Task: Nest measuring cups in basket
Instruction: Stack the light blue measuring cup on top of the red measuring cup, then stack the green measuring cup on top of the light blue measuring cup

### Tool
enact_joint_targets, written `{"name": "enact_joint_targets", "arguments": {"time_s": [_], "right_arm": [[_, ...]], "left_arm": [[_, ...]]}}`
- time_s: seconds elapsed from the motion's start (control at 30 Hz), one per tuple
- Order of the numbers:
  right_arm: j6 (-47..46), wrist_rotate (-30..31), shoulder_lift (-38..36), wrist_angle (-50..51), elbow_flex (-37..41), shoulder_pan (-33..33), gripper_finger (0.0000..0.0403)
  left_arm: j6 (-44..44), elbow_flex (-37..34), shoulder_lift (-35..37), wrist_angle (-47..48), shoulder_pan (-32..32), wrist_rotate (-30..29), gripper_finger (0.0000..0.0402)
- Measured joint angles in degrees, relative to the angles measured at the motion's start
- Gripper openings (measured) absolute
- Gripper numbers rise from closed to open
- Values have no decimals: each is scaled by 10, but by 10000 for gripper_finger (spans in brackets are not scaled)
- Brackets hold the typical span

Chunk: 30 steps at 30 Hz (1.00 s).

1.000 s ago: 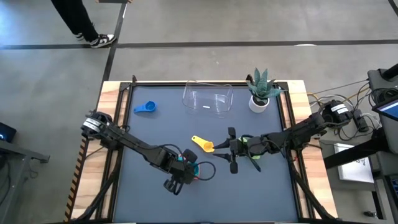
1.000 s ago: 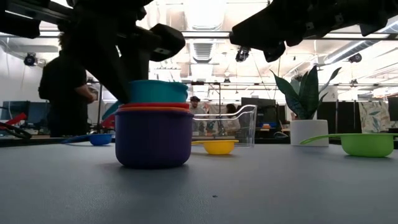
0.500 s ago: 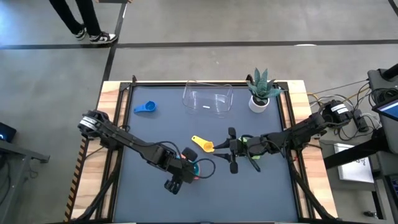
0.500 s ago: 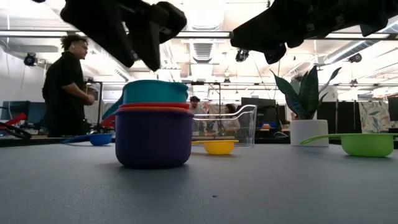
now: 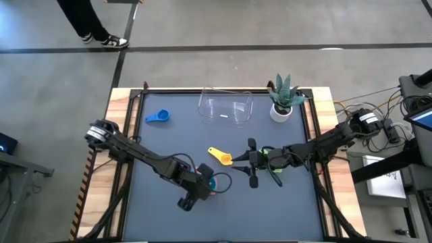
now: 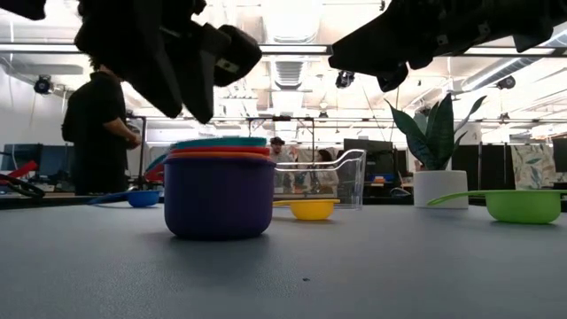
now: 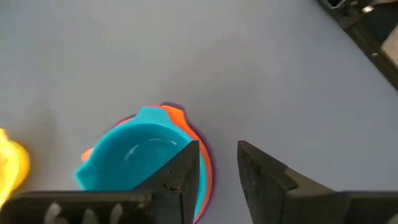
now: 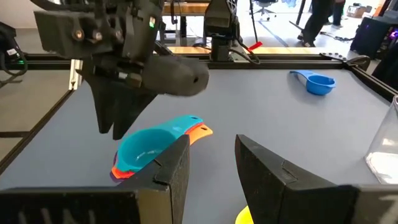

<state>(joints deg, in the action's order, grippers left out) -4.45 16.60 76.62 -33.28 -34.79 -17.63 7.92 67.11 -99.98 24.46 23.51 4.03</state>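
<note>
My left gripper hangs over the near-centre of the dark table, right beside the teal cup, which shows past my wrist. My right gripper reaches in from the right, fingers spread, just beside the yellow cup. A green cup lies under my right forearm. The blue cup sits well apart at the far left. The clear basket stands at the far edge, with a potted plant beside it.
</note>
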Motion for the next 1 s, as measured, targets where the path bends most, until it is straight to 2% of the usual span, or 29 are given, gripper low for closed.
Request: {"name": "enact_joint_targets", "arguments": {"time_s": [0.3,0.5,0.63,0.77,1.0], "right_arm": [[0,0,0,0,0,0,118],[0,0,0,0,0,0,118],[0,0,0,0,0,0,118],[0,0,0,2,0,0,118],[0,0,0,4,0,0,118]], "left_arm": [[-12,-34,3,-29,-5,14,68],[-33,15,56,97,-7,-7,68],[-43,18,131,116,-6,-26,68],[-32,-50,226,31,-6,-21,68],[-62,-288,396,-249,-6,-29,68]]}}
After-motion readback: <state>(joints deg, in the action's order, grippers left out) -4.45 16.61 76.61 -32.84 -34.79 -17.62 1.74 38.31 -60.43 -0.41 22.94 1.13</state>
